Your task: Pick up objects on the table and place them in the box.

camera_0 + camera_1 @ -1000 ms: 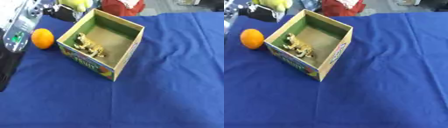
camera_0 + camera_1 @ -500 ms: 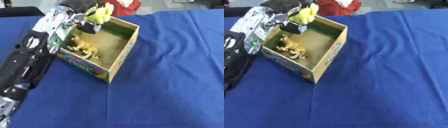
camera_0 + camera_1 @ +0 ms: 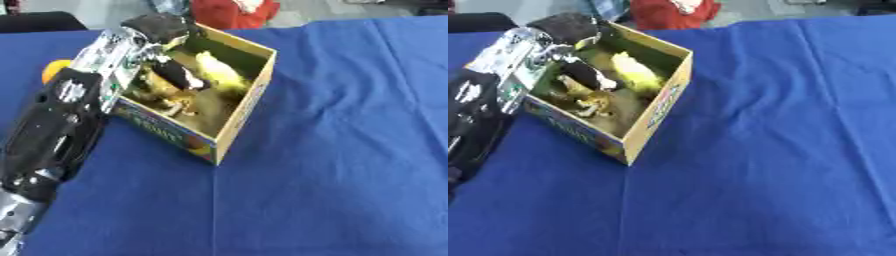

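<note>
An open cardboard box (image 3: pixel 241 107) with a printed front stands on the blue cloth at the upper left. My left arm comes in from the lower left and my left hand (image 3: pixel 162 30) reaches over the box's left wall into it. Inside, the hand's black fingers (image 3: pixel 179 75) are open, clear of a yellow toy (image 3: pixel 219 72), which sits low by the far wall. A tan toy animal (image 3: pixel 175 106) lies on the box floor beneath them. An orange (image 3: pixel 52 70) rests on the cloth left of the box, half hidden by my arm. My right hand is in no view.
The blue cloth (image 3: pixel 350 150) covers the table to the right and front of the box. A red object (image 3: pixel 232 12) sits past the table's far edge behind the box.
My left hand has gone from above the box's far left corner down into the box, taking the yellow toy with it. The camera has also shifted.
</note>
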{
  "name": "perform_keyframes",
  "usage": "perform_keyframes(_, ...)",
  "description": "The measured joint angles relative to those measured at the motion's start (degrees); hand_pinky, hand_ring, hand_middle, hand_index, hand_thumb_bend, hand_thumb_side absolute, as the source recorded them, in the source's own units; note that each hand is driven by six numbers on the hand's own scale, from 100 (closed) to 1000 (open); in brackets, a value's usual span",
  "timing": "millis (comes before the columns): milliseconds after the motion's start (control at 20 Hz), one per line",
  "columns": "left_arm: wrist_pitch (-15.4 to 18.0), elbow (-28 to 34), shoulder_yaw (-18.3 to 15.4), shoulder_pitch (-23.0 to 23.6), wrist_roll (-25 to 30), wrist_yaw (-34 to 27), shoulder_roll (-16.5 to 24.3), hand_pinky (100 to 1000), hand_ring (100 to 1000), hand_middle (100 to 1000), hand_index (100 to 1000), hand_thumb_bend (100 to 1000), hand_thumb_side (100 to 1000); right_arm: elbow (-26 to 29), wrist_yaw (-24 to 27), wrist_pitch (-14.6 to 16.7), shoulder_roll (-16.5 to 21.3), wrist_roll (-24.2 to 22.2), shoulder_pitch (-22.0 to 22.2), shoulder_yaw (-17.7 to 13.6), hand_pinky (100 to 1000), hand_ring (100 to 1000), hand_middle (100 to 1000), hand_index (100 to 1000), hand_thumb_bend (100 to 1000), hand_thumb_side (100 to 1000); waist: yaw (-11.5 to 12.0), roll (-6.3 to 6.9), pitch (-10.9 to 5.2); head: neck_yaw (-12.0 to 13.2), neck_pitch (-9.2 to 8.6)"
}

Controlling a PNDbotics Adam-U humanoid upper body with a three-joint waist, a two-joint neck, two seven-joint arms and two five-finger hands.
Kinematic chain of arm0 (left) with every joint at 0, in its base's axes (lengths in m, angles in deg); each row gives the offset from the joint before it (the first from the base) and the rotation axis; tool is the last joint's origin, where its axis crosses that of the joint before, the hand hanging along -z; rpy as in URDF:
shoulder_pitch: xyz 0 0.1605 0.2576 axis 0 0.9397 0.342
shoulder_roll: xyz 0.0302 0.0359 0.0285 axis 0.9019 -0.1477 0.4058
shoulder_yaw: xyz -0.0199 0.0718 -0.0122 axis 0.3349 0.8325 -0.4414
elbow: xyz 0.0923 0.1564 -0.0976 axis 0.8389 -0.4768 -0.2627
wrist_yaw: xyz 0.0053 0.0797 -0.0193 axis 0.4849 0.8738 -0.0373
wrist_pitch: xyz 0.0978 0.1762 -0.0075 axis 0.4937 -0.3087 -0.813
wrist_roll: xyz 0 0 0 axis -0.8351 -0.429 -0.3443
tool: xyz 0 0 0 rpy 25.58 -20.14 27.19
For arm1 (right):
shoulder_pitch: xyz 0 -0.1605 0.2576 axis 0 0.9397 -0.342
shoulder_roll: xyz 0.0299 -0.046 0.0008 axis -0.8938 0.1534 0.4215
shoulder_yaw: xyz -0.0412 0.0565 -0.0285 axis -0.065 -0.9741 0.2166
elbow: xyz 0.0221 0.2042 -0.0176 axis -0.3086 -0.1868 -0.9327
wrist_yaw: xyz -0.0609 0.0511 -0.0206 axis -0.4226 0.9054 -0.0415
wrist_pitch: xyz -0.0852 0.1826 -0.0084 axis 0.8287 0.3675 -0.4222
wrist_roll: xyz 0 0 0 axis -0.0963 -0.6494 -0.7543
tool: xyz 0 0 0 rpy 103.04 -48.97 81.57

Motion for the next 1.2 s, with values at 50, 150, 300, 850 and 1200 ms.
perform_keyframes(50,0.02,-0.32,-0.14,0.08,0.51,0.49,-0.02,607,903,832,977,709,751,0.00,0.00,0.00,0.00,0.01,0.09,-0.02,698,738,590,831,100,924,-0.05,-0.01,0.00,0.00,0.00)
perform_keyframes(150,0.18,-0.98,-0.27,0.29,1.38,1.23,-0.02,633,922,859,1000,890,846,0.00,0.00,-0.01,-0.01,0.02,0.15,-0.12,698,738,590,831,100,924,-0.11,-0.01,0.00,0.01,0.00)
perform_keyframes(300,0.05,-1.82,-0.74,0.42,2.16,2.04,-0.03,692,952,890,1000,1000,982,0.00,0.00,-0.04,-0.03,0.05,0.17,-0.30,698,738,589,831,100,925,-0.15,-0.01,0.00,0.01,0.00)
perform_keyframes(850,-3.51,0.50,-2.33,1.15,-2.52,1.11,0.45,669,934,860,999,811,955,0.00,0.00,-0.39,-0.19,0.44,0.98,-0.68,697,729,588,830,100,927,0.68,-0.05,-0.05,-0.29,0.14)
perform_keyframes(1200,-6.96,8.59,-4.79,3.02,-4.56,-4.01,6.61,678,934,862,992,754,927,0.00,-0.07,-0.71,0.06,1.36,2.66,-1.44,697,728,587,829,100,927,2.60,-0.14,-0.51,-1.49,0.20)
